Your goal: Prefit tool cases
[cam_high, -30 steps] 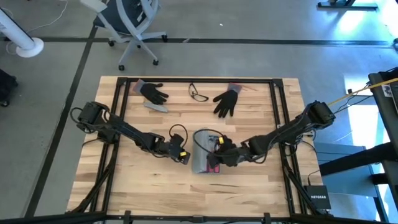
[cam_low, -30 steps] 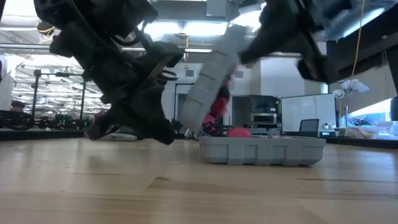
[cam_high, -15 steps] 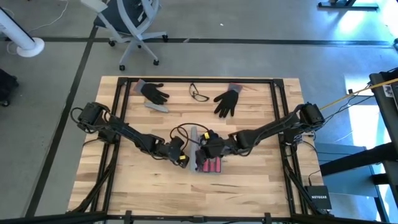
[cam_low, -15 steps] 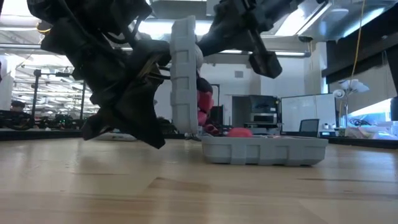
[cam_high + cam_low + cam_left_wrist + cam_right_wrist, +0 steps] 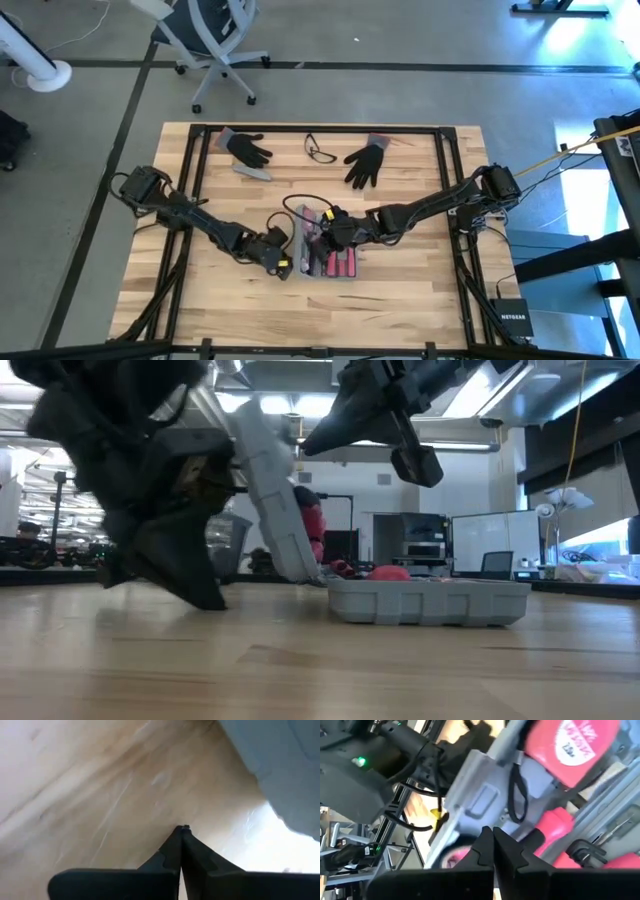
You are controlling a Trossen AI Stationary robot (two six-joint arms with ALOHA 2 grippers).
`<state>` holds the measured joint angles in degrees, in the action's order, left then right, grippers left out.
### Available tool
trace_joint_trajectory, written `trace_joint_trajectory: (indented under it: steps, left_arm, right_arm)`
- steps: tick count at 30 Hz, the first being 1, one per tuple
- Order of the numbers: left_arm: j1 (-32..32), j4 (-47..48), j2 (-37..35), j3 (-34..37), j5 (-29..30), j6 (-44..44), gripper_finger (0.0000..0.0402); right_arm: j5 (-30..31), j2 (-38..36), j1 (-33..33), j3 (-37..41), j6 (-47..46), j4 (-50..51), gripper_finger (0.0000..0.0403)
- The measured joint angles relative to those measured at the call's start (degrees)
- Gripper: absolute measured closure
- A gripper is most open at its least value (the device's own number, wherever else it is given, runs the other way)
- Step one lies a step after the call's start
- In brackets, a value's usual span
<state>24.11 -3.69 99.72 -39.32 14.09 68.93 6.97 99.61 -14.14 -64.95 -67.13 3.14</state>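
**Layout of the table**

The case [image 5: 330,250] is placed at the centre of the table [image 5: 420,290] in the high view, its lid tilted up on the left. The left gripper [image 5: 281,266] is set just left of it, the right gripper [image 5: 327,226] over its upper edge. Two gloves [image 5: 246,148] [image 5: 365,160] and glasses [image 5: 318,151] are laid along the top edge.

Robotics lab, concrete floor [image 5: 420,95], office chair [image 5: 208,40], monitors [image 5: 425,545]
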Motion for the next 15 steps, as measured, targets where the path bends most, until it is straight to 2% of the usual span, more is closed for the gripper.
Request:
trace_joint_trajectory:
  steps: [5, 11, 15]
  left_arm:
    - [5.9, -0.9, -0.4, 3.7, 2.5, 8.9, 0.0401]
    - [12.1, -0.7, -0.4, 4.5, 5.2, 12.2, 0.0401]
    - [14.3, 0.4, -0.5, 4.5, 7.2, 17.7, 0.0401]
  right_arm:
    - [0.1, 0.0, 0.8, 0.0, 0.6, 0.5, 0.0403]
    - [-0.1, 0.0, 0.8, 0.0, 2.1, 2.5, 0.0403]
    - [-0.6, 0.0, 0.8, 0.0, 2.9, 4.9, 0.0403]
